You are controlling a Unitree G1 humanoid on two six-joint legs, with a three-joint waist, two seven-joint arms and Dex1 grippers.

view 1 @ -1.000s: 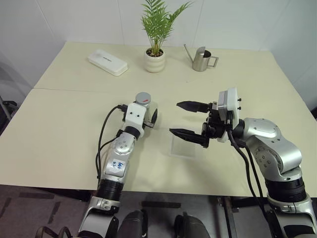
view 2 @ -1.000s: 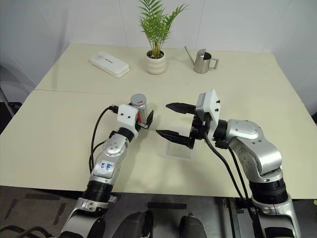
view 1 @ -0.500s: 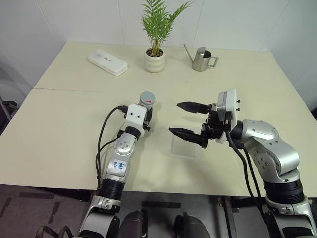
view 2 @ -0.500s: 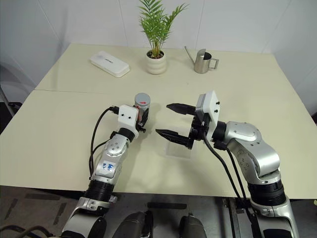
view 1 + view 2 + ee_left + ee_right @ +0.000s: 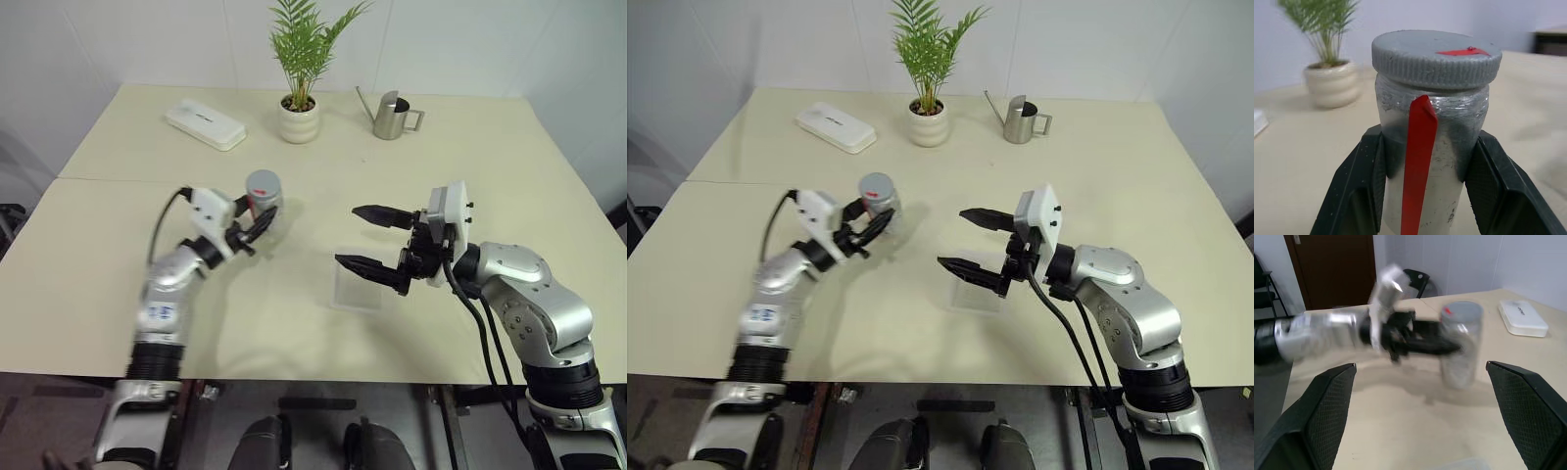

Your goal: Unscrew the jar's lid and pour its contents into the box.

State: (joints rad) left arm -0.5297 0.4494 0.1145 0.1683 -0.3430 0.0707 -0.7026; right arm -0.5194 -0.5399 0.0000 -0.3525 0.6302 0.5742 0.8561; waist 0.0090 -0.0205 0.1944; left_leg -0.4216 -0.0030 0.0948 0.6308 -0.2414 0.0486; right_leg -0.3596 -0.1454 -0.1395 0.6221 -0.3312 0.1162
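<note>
Over the left half of the cream table (image 5: 88,255), the left gripper (image 5: 257,221) is pinching the jar (image 5: 263,196), its 2 black fingers (image 5: 1359,196) pressing against opposite sides of the silver body below the lid (image 5: 263,182). The jar is standing upright in the grip, seemingly lifted a little off the tabletop, and its grey lid is sitting screwed on top. Across from it, the right gripper (image 5: 377,245) is hanging with its fingers spread wide, holding nothing and touching nothing, its tips pointing toward the jar with a clear gap between them. The box (image 5: 355,291) is lying flat on the table just under and beside the lower right finger, well apart from the jar.

Close up, the left wrist view is showing the red stripe (image 5: 1418,166) running down the jar's side, the ribbed edge of the lid and the small red mark on its top, details too small to read in the head views. The right wrist view is showing the jar (image 5: 1462,345) side-on with the left arm reaching in from the left, and the white case (image 5: 1524,319) beyond. I cannot tell the contents through the jar wall.

Along the far edge, the white case, the plant pot (image 5: 299,119) and the steel jug (image 5: 392,116) are standing well clear of both arms. Bare table is lying between the 2 grippers and around the box.
</note>
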